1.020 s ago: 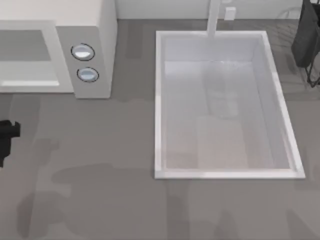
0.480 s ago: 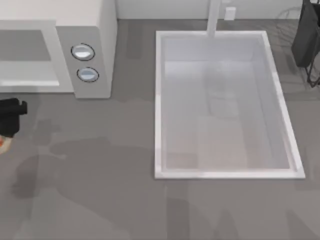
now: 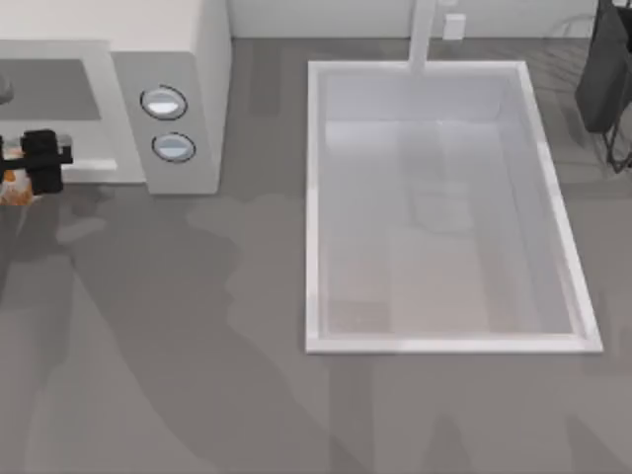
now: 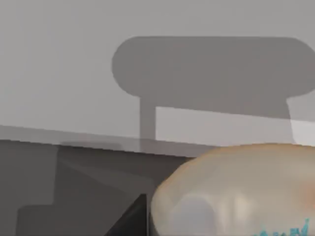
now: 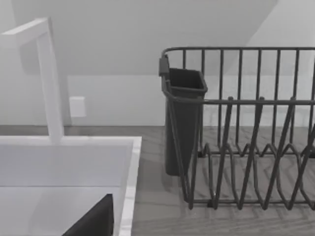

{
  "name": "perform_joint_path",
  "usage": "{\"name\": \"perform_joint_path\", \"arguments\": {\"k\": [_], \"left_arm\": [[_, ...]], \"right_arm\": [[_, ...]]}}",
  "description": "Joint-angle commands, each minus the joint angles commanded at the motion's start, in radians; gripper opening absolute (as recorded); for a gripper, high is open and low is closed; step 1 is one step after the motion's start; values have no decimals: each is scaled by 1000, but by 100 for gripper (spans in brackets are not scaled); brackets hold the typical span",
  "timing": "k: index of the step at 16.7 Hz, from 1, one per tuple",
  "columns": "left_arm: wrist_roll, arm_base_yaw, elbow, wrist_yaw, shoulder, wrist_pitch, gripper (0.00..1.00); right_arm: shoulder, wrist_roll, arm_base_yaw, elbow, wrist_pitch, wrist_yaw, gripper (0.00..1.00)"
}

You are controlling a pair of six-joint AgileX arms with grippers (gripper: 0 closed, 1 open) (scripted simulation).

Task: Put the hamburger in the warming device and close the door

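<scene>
Top view: your left gripper [image 3: 39,163] has moved from the tabletop's left edge up to the warming device [image 3: 188,89] opening, fingers clamped on the hamburger [image 3: 14,188].

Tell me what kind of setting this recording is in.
Most likely a rendered kitchen counter: a white microwave with two knobs at the left, a sink with a faucet in the middle, and a wire dish rack at the right. The left gripper carries a hamburger at the microwave's front.

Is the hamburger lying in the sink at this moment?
No, the sink holds nothing; the hamburger sits at the left gripper by the microwave.
</scene>
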State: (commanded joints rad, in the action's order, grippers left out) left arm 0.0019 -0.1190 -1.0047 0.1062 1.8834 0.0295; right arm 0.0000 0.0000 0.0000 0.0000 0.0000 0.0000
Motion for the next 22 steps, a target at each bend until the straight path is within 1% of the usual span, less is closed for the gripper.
{"name": "perform_joint_path", "arguments": {"k": [3, 5, 7, 9, 12, 18, 20, 22], "left_arm": [[25, -14, 34, 28, 91, 328, 0], [41, -23, 58, 45, 144, 509, 0], [55, -30, 77, 60, 186, 649, 0], [67, -36, 88, 72, 216, 749, 0], [75, -40, 92, 81, 236, 819, 0], [76, -34, 88, 78, 233, 819, 0], [71, -30, 54, 62, 240, 828, 0], [61, -20, -22, 34, 262, 842, 0]], "right_arm": [[0, 0, 0, 0, 0, 0, 100], [0, 0, 0, 0, 0, 0, 100], [0, 0, 0, 0, 0, 0, 100], [0, 0, 0, 0, 0, 0, 100], [0, 0, 0, 0, 0, 0, 100], [0, 0, 0, 0, 0, 0, 100], [0, 0, 0, 0, 0, 0, 100], [0, 0, 0, 0, 0, 0, 100]]}}
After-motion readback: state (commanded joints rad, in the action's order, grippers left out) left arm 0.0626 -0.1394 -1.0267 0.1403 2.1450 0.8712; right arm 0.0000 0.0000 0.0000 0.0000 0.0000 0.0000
